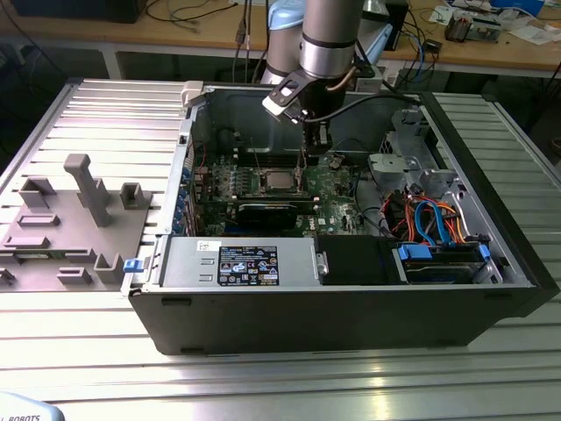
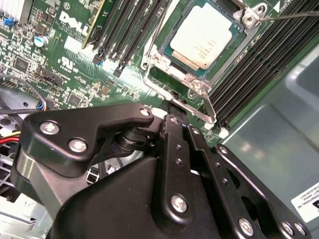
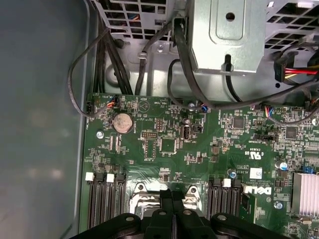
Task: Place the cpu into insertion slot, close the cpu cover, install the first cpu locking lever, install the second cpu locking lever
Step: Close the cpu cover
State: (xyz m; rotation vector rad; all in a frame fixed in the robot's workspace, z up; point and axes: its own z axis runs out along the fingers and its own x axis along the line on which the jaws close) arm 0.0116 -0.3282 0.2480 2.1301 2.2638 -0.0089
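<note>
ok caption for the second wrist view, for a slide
Gripper close beside the cpu, which sits uncovered on the green motherboard.

The cpu lies in the insertion slot on the motherboard, with the cpu cover standing open. Memory slots flank the cpu on two opposite sides. In the exterior view, the gripper hangs just right of the cpu. The power supply sits nearer the camera than the cpu, and the drive cage is well to its right. The fixture tray is well to its left, outside the computer case.
</note>
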